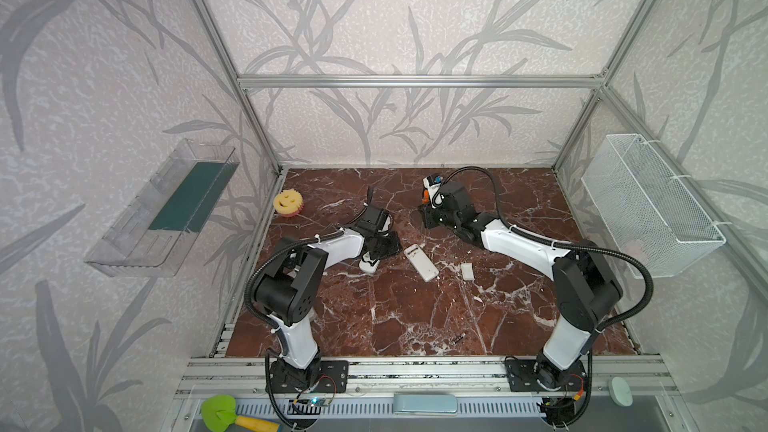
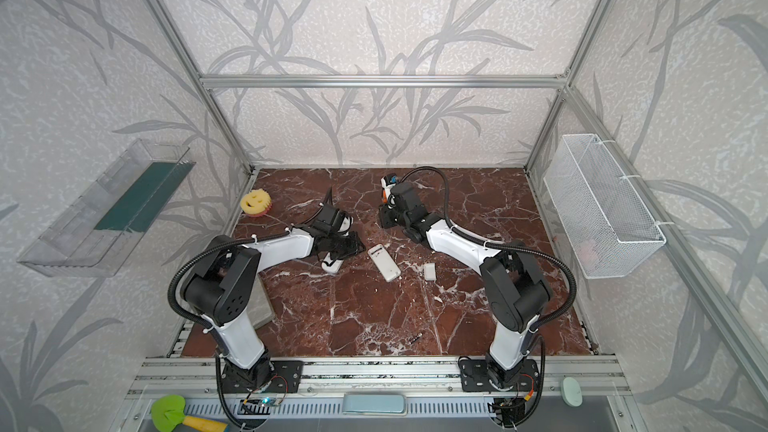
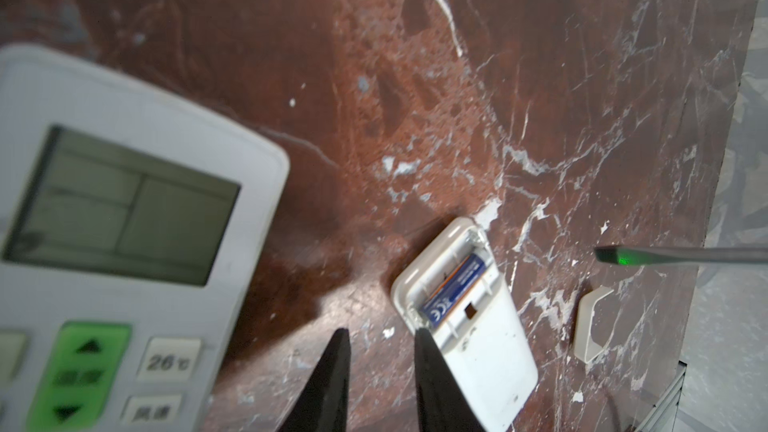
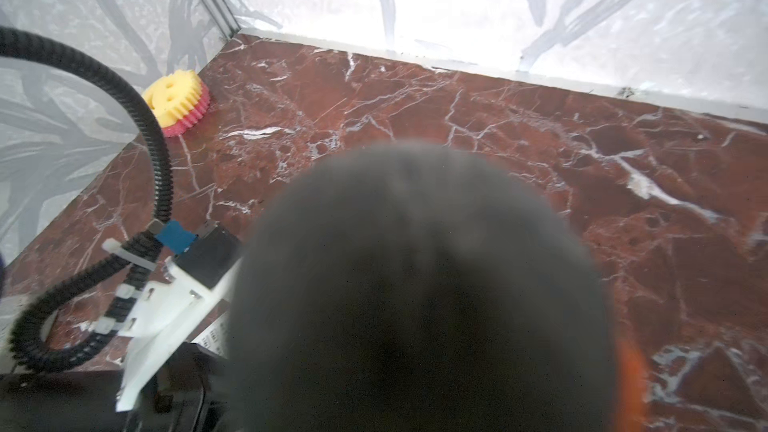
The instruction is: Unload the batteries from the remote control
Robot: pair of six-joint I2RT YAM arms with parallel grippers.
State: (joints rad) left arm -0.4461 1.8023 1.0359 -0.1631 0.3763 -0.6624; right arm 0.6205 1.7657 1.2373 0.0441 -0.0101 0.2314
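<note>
The left gripper [image 3: 381, 334] has its black fingers [image 3: 332, 371] partly apart with nothing between them. One tip is at the open end of the small white remote [image 3: 486, 351]; whether it touches is unclear. That remote lies face down mid-table. One dark blue battery [image 3: 455, 288] remains in its compartment, and the slot beside it looks empty. A small dark cylinder [image 1: 459, 338], probably another battery, lies well apart near the front edge.

Nothing pins the remote, so a push from the narrow tips would likely slide or tip it on the marble table [image 3: 540, 76] rather than free the battery. The tips could also slip off the round cell, or pop it loose to roll. The screwdriver [image 3: 681, 254] blade hangs nearby and may crowd the same opening.

The left wrist bends down between this remote and the air-conditioner remote [image 3: 124, 222], and the forearm reaches forward and inward from its near-left base. The right gripper [image 1: 428, 211] sits farther back, its fingers hidden. I judge it closed on the screwdriver's orange handle. The battery cover [image 3: 592, 322] lies right of the remote.
</note>
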